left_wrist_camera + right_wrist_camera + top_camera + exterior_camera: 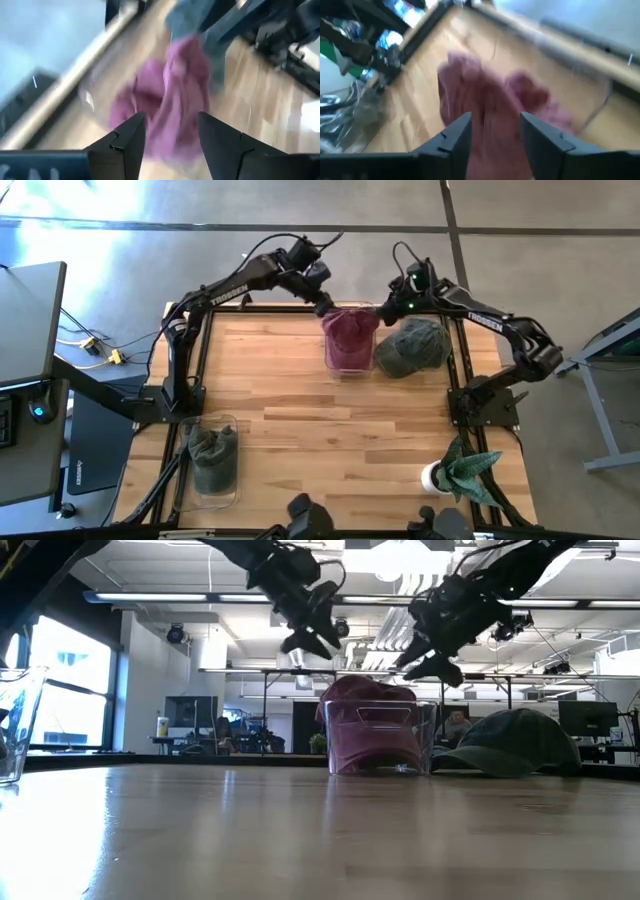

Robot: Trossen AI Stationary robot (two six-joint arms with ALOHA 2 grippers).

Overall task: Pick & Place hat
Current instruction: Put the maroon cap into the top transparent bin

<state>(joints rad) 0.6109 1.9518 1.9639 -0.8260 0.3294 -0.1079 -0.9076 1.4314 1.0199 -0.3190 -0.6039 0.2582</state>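
Hovering above the clear bin (350,345) at the worktop's (330,430) far edge, my left end effector (308,640) and right end effector (432,663) are both parted and empty; the maroon hat (365,730) sits inside, while the green hat (412,346) beside it seems left.

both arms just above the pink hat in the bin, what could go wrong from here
1. The pink hat bulges above the bin rim, so it may spring back out.
2. Left pincer and right pincer hang open close together over the bin; they could clash.
3. The green hat lies against the bin and could get snagged by the right arm.
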